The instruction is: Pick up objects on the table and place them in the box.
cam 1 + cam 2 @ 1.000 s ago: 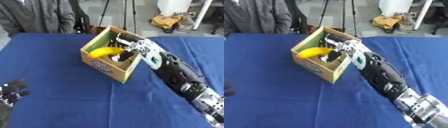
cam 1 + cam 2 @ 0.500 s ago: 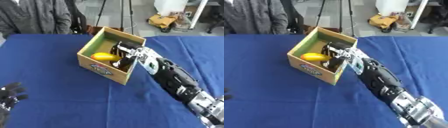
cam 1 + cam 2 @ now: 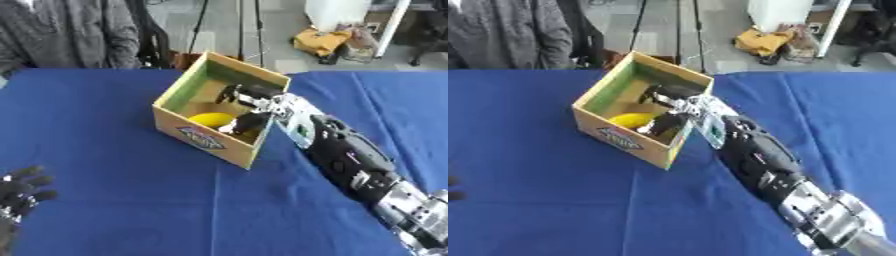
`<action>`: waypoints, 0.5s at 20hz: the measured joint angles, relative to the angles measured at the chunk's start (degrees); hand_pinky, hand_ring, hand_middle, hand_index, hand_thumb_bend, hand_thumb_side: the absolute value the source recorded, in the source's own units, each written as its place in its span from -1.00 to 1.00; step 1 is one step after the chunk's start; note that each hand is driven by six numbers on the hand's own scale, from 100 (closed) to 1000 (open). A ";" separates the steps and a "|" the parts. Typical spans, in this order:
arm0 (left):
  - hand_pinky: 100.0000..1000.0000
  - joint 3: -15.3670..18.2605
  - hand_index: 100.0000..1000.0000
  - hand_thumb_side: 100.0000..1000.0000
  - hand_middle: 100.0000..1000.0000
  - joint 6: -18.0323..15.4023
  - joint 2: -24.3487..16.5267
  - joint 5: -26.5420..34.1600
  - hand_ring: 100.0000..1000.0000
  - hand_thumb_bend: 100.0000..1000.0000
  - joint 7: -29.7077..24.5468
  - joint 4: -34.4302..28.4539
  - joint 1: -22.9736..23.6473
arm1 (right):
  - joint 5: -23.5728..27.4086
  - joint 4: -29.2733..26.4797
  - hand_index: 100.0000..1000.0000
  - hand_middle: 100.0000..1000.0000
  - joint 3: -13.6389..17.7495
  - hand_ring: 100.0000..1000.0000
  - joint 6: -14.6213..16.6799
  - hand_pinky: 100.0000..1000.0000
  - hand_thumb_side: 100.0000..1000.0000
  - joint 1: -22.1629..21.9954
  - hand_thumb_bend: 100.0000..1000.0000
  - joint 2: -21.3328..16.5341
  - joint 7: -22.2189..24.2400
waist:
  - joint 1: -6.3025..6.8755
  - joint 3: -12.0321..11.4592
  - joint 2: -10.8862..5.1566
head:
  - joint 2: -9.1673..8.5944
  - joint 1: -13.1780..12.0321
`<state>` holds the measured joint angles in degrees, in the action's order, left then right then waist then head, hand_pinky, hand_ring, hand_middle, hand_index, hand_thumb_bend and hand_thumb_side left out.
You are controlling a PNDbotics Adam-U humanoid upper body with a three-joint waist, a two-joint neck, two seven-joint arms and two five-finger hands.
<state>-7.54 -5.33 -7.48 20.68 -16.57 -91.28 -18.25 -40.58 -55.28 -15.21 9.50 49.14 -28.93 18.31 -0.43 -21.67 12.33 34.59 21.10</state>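
Inside the wooden box, the banana now lies released; right hand fingers spread, holding nothing, placement apparently complete.

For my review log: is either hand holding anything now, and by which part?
The right hand holds nothing: it reaches into the box beside the yellow object. The left hand holds nothing.

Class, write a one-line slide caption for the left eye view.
Right hand inside the wooden box beside a yellow object, on the blue table.
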 measured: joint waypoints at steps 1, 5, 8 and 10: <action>0.37 0.00 0.03 1.00 0.40 0.00 0.00 0.00 0.48 -0.67 0.00 0.00 0.00 | 0.02 -0.91 0.78 0.89 0.00 0.78 -0.07 0.82 0.32 0.00 0.39 -0.02 -0.37 | -0.02 0.20 -0.07 | 0.00 -0.03; 0.37 0.00 0.03 1.00 0.40 0.00 0.00 0.00 0.48 -0.67 0.00 0.01 0.05 | 0.88 -6.03 0.63 0.61 0.00 0.46 -1.26 0.60 0.21 0.02 -0.25 -0.28 -4.82 | -0.10 1.11 -0.66 | 0.00 -0.33; 0.37 0.01 0.03 1.00 0.40 -0.01 0.00 -0.02 0.48 -0.66 0.04 0.03 0.46 | 4.51 -10.55 0.47 0.32 0.47 0.23 -4.01 0.41 0.15 -0.07 -0.61 -0.96 -10.09 | -0.17 2.92 -1.14 | 0.01 -1.43; 0.37 0.14 0.03 1.00 0.40 -0.10 -0.03 -0.05 0.48 -0.66 0.24 0.04 1.03 | 10.69 -14.38 0.43 0.23 1.08 0.16 -6.50 0.37 0.17 -0.98 -0.74 -1.72 -13.77 | -0.18 4.77 -1.74 | 0.03 -2.89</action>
<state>-7.40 -5.43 -7.51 20.63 -16.33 -91.24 -17.23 -29.89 -69.66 -14.13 3.00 48.16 -30.65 4.54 -0.61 -16.89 10.58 34.62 18.20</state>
